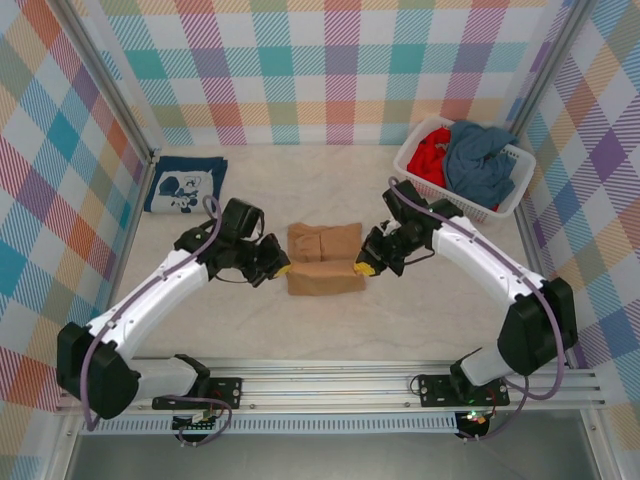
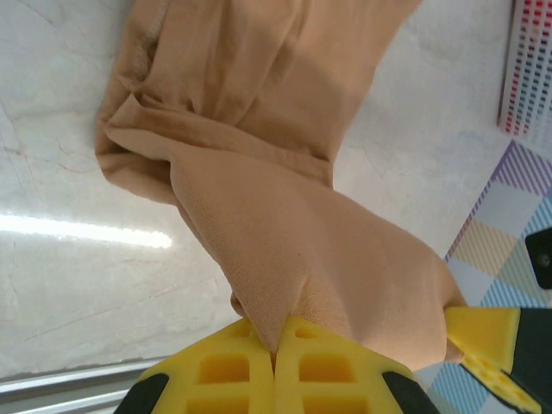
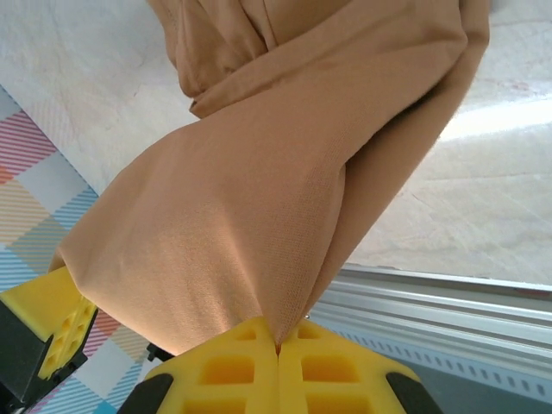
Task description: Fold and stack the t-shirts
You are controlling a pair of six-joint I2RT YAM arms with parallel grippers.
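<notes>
The left gripper [image 1: 283, 269] is clamped tight on the left end of the tan t-shirt [image 1: 325, 258], and the right gripper [image 1: 364, 267] is clamped the same way on its right end, so the garment hangs taut as a band between the two. From each gripper the cloth runs inward toward the other, with its long axis lying left to right across the middle of the table [image 1: 330, 325]. Neither arm is nearer; each holds its own end. The held strip is the near part of the shirt. The rest lies bunched flat just beyond it, so the coming fold probably depends on carrying both ends evenly in one direction without twisting that axis. The wrist cameras give the pinch itself. At the left gripper [image 2: 276, 345] the tan t-shirt [image 2: 285, 224] puckers into the seam between the yellow pads, and at the right gripper [image 3: 278, 345] a thin pinch of the tan t-shirt [image 3: 285, 172] is drawn into the closed jaws. The overhead camera gives the layout instead. A navy t-shirt [image 1: 185, 186] lies folded flat at the far left corner, well apart from the arms. At the far right a white basket [image 1: 408, 160] holds a red t-shirt [image 1: 432, 152] and a grey-blue t-shirt [image 1: 482, 160], both crumpled and unfolded.
</notes>
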